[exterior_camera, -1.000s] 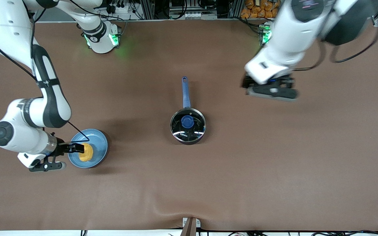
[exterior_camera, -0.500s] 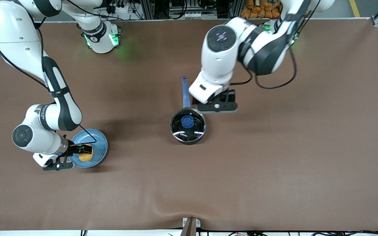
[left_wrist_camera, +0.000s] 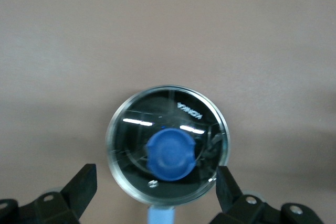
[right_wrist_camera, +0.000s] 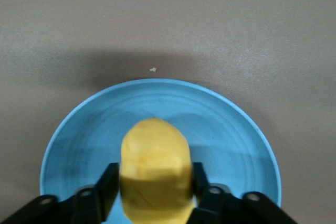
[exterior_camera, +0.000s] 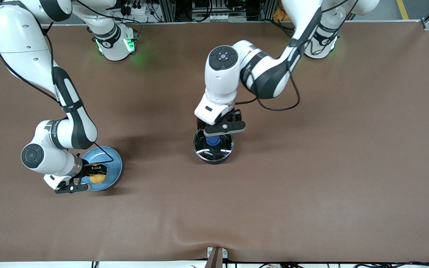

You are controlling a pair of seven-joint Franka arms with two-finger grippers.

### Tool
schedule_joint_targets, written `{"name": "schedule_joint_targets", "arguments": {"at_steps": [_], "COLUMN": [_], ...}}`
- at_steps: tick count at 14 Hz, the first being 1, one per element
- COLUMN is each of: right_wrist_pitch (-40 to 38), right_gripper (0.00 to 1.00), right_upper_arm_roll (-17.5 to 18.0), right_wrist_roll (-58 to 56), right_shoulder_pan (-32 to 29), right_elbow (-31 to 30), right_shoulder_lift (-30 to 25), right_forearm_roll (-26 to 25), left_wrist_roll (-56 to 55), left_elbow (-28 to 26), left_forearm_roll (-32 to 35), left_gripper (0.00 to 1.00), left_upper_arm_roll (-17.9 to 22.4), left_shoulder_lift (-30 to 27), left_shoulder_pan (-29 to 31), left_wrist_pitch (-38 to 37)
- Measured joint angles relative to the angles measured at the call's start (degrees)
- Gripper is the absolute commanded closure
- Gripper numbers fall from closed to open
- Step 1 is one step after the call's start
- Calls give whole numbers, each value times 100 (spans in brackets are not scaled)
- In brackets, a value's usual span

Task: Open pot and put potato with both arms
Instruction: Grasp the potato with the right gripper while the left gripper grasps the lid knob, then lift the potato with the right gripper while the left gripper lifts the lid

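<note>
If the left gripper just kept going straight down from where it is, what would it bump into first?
Most likely the blue knob on the pot's glass lid. The left gripper hangs open over the pot, fingers spread narrower than the lid. How high it hangs is unclear.

High front view, two downward wrist views.

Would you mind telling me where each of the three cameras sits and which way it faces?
Front view: high across the table, facing both white arms' bases; the left gripper is over the small black pot.
Left wrist view: looks down on the pot's glass lid, its open fingers showing.
Right wrist view: faces the yellow potato on the light-blue plate, fingers flanking it.
Front and left wrist views share the pot.
</note>
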Motion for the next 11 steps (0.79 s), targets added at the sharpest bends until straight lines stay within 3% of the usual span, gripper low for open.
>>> {"name": "schedule_joint_targets", "arguments": {"at_steps": [3,11], "right_wrist_pitch": [14,-253], "right_gripper": [100,100], "right_upper_arm_roll": [-2,107], "right_wrist_roll": [1,7], "right_shoulder_pan": [5,35], "right_elbow": [26,420], "right_shoulder_lift": [0,-154], "right_forearm_roll": [0,9], "left_wrist_roll": [-283,-284], "left_elbow": [53,89], "left_forearm_roll": [0,0], "left_gripper": [0,0], "left_upper_arm_roll": [53,81], "left_shoulder_lift": [388,764], "left_shoulder_pan": [-122,-127], "left_wrist_pitch": [533,614]}}
